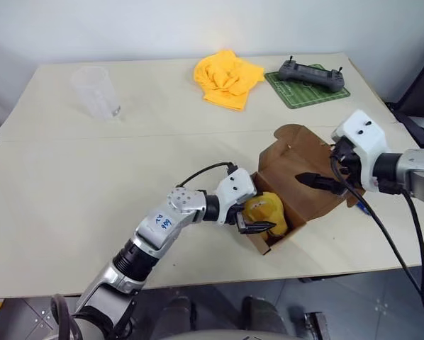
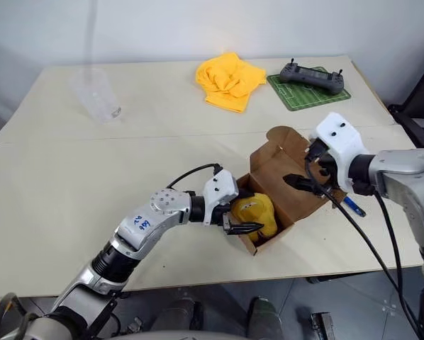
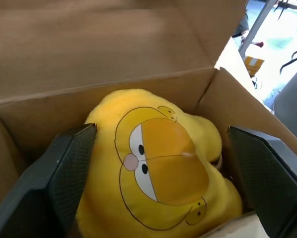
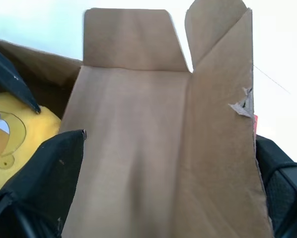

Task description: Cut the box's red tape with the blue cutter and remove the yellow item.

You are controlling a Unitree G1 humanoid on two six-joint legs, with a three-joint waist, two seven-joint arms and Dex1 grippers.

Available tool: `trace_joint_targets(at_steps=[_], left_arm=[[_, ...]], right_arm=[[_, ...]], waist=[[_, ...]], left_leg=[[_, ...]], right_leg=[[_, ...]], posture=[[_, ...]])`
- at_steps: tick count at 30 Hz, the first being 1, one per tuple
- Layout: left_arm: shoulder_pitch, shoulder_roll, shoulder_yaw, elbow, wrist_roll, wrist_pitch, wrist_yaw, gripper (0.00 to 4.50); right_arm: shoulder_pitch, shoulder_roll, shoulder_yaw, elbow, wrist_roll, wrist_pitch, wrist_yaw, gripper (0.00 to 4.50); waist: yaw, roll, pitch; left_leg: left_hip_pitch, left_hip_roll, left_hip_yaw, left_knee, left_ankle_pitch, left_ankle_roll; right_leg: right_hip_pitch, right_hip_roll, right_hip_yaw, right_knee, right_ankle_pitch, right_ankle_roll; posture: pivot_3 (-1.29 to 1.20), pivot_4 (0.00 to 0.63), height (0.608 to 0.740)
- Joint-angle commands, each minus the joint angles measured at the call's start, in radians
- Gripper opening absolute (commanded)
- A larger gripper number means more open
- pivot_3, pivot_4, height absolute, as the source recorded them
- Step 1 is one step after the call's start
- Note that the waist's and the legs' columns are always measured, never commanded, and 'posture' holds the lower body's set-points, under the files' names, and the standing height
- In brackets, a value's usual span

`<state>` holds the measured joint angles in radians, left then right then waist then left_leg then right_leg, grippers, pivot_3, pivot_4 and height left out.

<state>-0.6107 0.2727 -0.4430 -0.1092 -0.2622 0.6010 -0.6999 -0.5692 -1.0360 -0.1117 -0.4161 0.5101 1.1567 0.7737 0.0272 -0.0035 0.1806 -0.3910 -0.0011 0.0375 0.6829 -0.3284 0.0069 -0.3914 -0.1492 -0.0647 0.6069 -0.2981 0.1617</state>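
eyes: high, looking down over tabletop (image 1: 70,184)
left wrist: close, into box (image 3: 113,54) at toy (image 3: 158,173)
right wrist: close on flap (image 4: 153,148)
shared: box, toy

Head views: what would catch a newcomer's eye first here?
The open box near the table's front right, lid flap up, with the yellow item lying inside. The left gripper reaches into the box, its open fingers on either side of the yellow item, while the right gripper holds its open fingers at the raised flap. Farther back lie a yellow cloth and a black controller on a green mat.
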Motion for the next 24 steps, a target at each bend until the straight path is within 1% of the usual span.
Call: trace_joint_targets(at_steps=[1, 3, 7, 10, 12, 15, 17, 19, 22, 24], left_arm=[[0.008, -0.006, -0.008, 0.023, 0.013, 0.036, -0.013, 4.47], [0.006, -0.006, -0.009, 0.029, 0.015, 0.045, -0.022, 4.47], [0.006, -0.012, -0.009, 0.035, 0.021, 0.050, -0.031, 4.47], [0.007, -0.017, -0.009, 0.035, 0.029, 0.049, -0.035, 4.47], [0.003, -0.022, -0.005, 0.037, 0.036, 0.036, -0.035, 4.47], [-0.010, -0.024, 0.013, 0.032, 0.041, -0.018, -0.050, 4.47], [-0.016, -0.013, 0.058, 0.009, 0.012, -0.066, -0.083, 4.47], [-0.016, 0.023, 0.139, -0.036, -0.047, -0.106, -0.142, 4.47], [-0.001, 0.106, 0.237, -0.101, -0.131, -0.132, -0.243, 4.47], [0.024, 0.182, 0.286, -0.137, -0.166, -0.145, -0.310, 4.47]], right_arm=[[0.011, -0.057, -0.073, 0.062, -0.015, -0.067, 0.032, 4.50], [0.013, -0.081, -0.074, 0.115, -0.035, -0.116, 0.049, 4.50], [-0.003, -0.083, -0.083, 0.188, -0.033, -0.146, 0.055, 4.50], [0.004, -0.094, -0.087, 0.267, -0.066, -0.223, 0.064, 4.50], [0.002, -0.086, -0.101, 0.283, -0.068, -0.280, 0.078, 4.50], [-0.004, -0.052, -0.154, 0.329, -0.049, -0.418, 0.124, 4.50], [0.021, -0.041, -0.199, 0.354, -0.024, -0.540, 0.212, 4.50], [0.067, -0.043, -0.243, 0.363, 0.019, -0.622, 0.337, 4.50], [0.138, -0.021, -0.300, 0.374, 0.076, -0.712, 0.469, 4.50], [0.191, 0.005, -0.327, 0.389, 0.085, -0.796, 0.529, 4.50]], waist=[[-0.001, 0.000, 0.000], [-0.001, 0.000, 0.000], [-0.002, 0.000, 0.000], [0.000, 0.000, 0.000], [0.000, 0.000, 0.000], [-0.001, 0.001, 0.000], [0.000, 0.000, 0.000], [-0.001, 0.000, 0.000], [-0.003, 0.000, 0.000], [-0.005, 0.000, 0.000]], left_leg=[[0.000, 0.000, 0.000, 0.000, 0.000, 0.000], [0.000, 0.000, 0.001, 0.000, 0.000, 0.001], [0.001, 0.000, 0.001, 0.001, 0.000, 0.001], [0.001, 0.000, 0.001, 0.001, 0.001, 0.001], [0.001, 0.000, 0.001, 0.001, 0.001, 0.001], [0.001, 0.000, 0.001, 0.001, 0.001, 0.001], [0.001, 0.000, 0.001, 0.001, 0.001, 0.001], [0.000, 0.000, 0.001, 0.001, 0.001, 0.001], [0.000, 0.001, 0.001, 0.000, 0.001, 0.001], [0.000, 0.001, 0.001, 0.000, 0.001, 0.001]], right_leg=[[0.000, 0.000, 0.000, 0.000, 0.000, 0.000], [0.000, 0.000, 0.000, 0.000, 0.000, 0.000], [0.001, 0.000, 0.001, 0.000, 0.000, 0.000], [0.001, 0.000, 0.001, 0.000, 0.000, 0.000], [0.001, 0.000, 0.001, 0.000, 0.000, 0.000], [0.001, 0.000, 0.001, 0.000, 0.000, 0.000], [0.001, 0.000, 0.000, 0.000, 0.000, 0.000], [0.000, 0.000, 0.000, 0.000, 0.000, 0.001], [0.000, 0.000, -0.001, 0.000, 0.000, 0.001], [0.000, 0.000, -0.001, 0.000, 0.000, 0.001]], posture=[[0.00, 0.150, 0.740], [0.00, 0.150, 0.740], [0.00, 0.150, 0.740], [0.00, 0.150, 0.740], [0.00, 0.150, 0.740], [0.00, 0.150, 0.740], [0.00, 0.150, 0.740], [0.00, 0.150, 0.740], [0.00, 0.150, 0.740], [0.00, 0.150, 0.740]])
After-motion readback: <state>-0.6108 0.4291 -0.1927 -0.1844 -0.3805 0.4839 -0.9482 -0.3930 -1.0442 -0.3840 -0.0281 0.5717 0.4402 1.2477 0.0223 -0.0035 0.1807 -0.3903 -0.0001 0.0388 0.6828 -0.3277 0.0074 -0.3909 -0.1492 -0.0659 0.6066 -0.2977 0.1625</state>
